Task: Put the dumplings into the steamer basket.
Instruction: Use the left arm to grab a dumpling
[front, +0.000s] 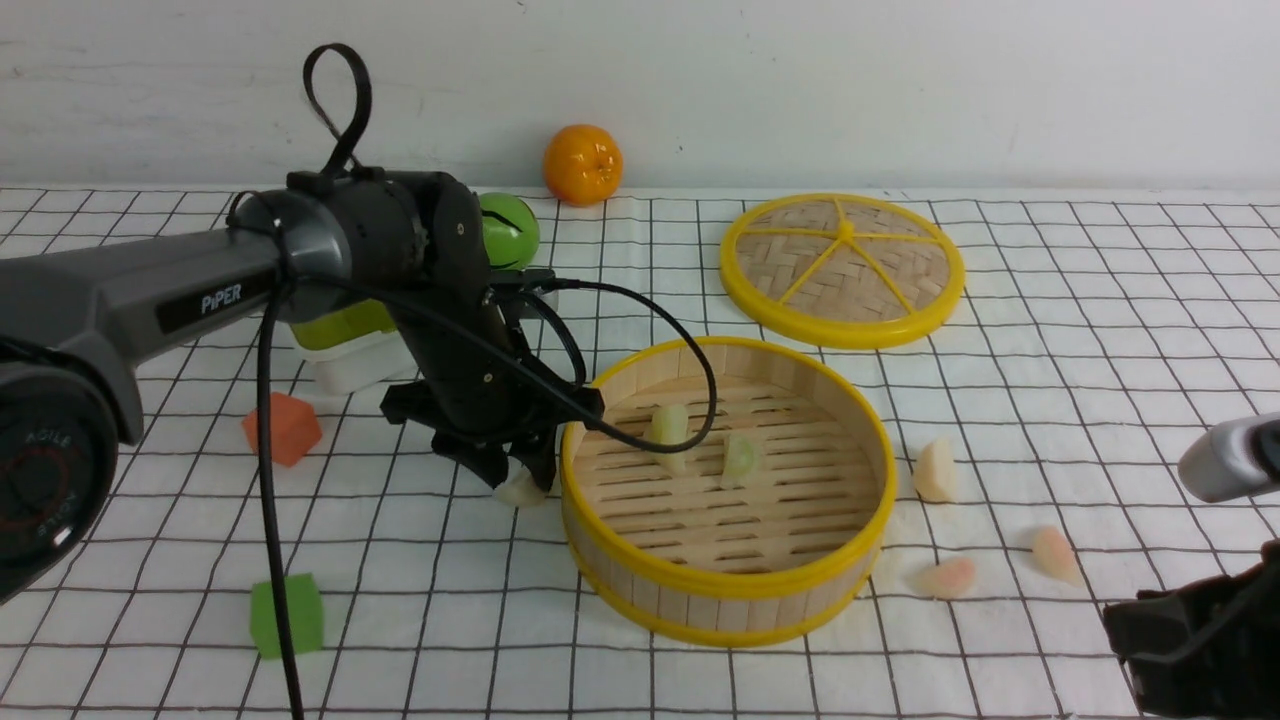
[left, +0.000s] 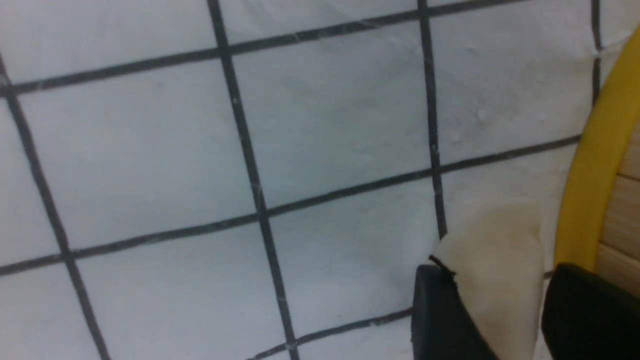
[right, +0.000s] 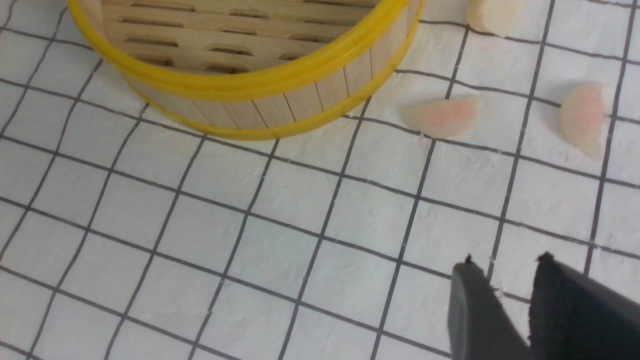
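Observation:
The steamer basket (front: 720, 580) stands mid-table with two pale green dumplings (front: 670, 428) (front: 741, 457) on its slatted floor. My left gripper (front: 525, 470) is down at the basket's left wall. A cream dumpling (left: 500, 270) fills the gap between its fingers and touches the cloth beside the yellow rim (left: 595, 165). Right of the basket lie another cream dumpling (front: 935, 470) and two pinkish dumplings (front: 948, 577) (front: 1056, 553). My right gripper (right: 505, 260) hovers near the front right, jaws slightly apart and empty, short of the pink dumplings (right: 442, 117) (right: 582, 120).
The flat woven lid (front: 842, 270) lies behind the basket. An orange (front: 583, 163), a green ball (front: 508, 230) and a green-and-white box (front: 350, 350) sit at the back left. An orange cube (front: 283, 428) and a green cube (front: 288, 615) lie at the left. My left arm's cable hangs over the basket.

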